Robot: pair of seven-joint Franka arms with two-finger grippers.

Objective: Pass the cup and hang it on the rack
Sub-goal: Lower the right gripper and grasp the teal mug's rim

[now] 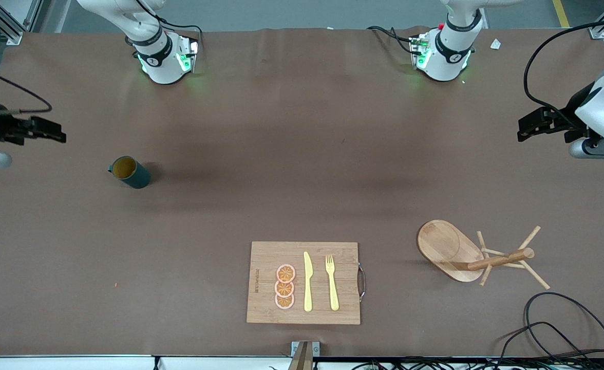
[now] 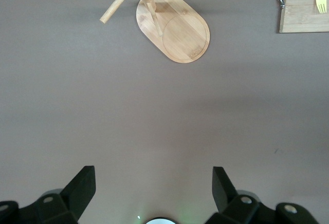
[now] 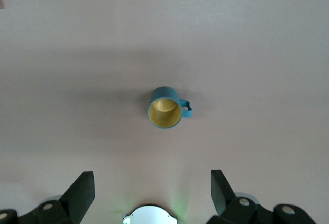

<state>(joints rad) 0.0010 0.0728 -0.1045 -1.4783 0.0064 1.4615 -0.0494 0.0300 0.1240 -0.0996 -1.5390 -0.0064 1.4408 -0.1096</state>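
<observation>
Teal cup [image 1: 130, 172] stood upright, rack [image 1: 479, 254] well apart. I saw L gripper [image 1: 530, 127] and R gripper [image 1: 50, 132] spread wide, both empty.

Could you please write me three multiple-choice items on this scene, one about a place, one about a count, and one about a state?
1. Where does the small dark teal mug stand?
A. on the bamboo cutting board
B. on the brown table toward the right arm's end
C. on a peg of the rack

2. How many orange slices lie on the bamboo cutting board?
A. one
B. three
C. five

3. How is the light wooden mug rack?
A. standing upright, bare pegs
B. holding a cup
C. lying in pieces

Answers: 1 B, it sits alone on the table; 2 B, three orange slices in a row; 3 A, its pegs are bare.
</observation>
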